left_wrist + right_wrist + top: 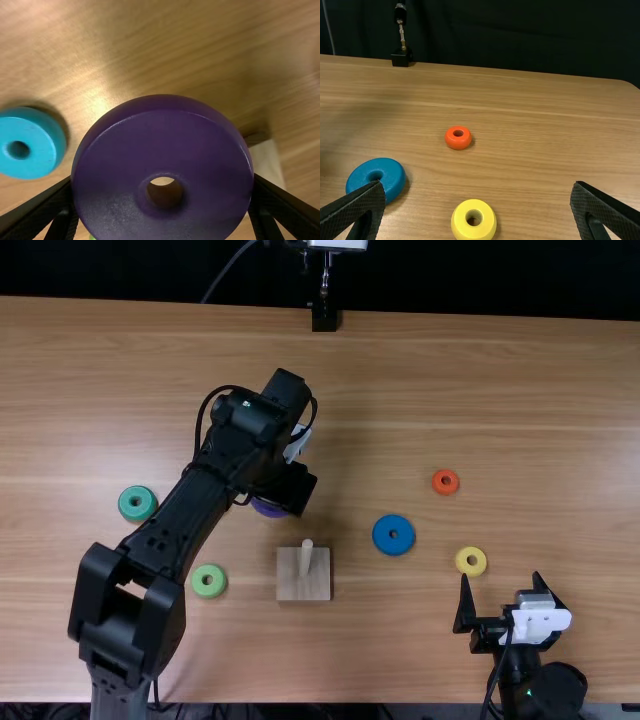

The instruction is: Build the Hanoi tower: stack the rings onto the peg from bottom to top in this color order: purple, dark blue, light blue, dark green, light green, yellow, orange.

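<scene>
My left gripper (286, 488) is left of and beyond the wooden peg (307, 552) on its square base (304, 587), in the top view. The purple ring (268, 509) peeks out beneath it. In the left wrist view, the left gripper (162, 187) is shut on the purple ring (160, 135), one finger on each side. Near the front edge of the table my right gripper (501, 588) stands open; in its wrist view the right gripper (477, 192) has its fingers wide apart. Nearby are the yellow ring (471, 572), dark blue ring (383, 534) and orange ring (445, 491).
The dark green ring (131, 513) and light green ring (202, 590) lie beside the left arm. A light blue ring (37, 142) rests on the table in the left wrist view. At the far edge stands a black mount (324, 318).
</scene>
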Robot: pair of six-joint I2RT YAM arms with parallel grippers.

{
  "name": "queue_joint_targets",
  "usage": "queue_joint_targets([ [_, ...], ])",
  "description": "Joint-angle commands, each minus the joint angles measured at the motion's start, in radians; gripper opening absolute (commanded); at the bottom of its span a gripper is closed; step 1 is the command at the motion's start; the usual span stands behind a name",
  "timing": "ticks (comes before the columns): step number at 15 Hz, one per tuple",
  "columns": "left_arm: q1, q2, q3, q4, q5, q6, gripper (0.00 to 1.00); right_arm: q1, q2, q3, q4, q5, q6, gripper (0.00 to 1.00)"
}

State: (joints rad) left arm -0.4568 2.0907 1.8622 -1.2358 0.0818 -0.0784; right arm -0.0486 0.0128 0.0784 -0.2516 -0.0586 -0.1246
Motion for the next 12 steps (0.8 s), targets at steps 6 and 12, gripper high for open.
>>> queue_joint_targets([
  [6, -0.006, -0.182, 0.043, -0.064, 0.012, -0.130, 0.33, -0.008, -0.013, -0.063, -0.070, -0.002, 0.009, 1.00],
  [12, -0.043, -0.287, 0.045, -0.132, 0.012, -0.190, 0.33, -0.008, -0.013, -0.063, -0.072, 0.001, 0.009, 1.00],
])
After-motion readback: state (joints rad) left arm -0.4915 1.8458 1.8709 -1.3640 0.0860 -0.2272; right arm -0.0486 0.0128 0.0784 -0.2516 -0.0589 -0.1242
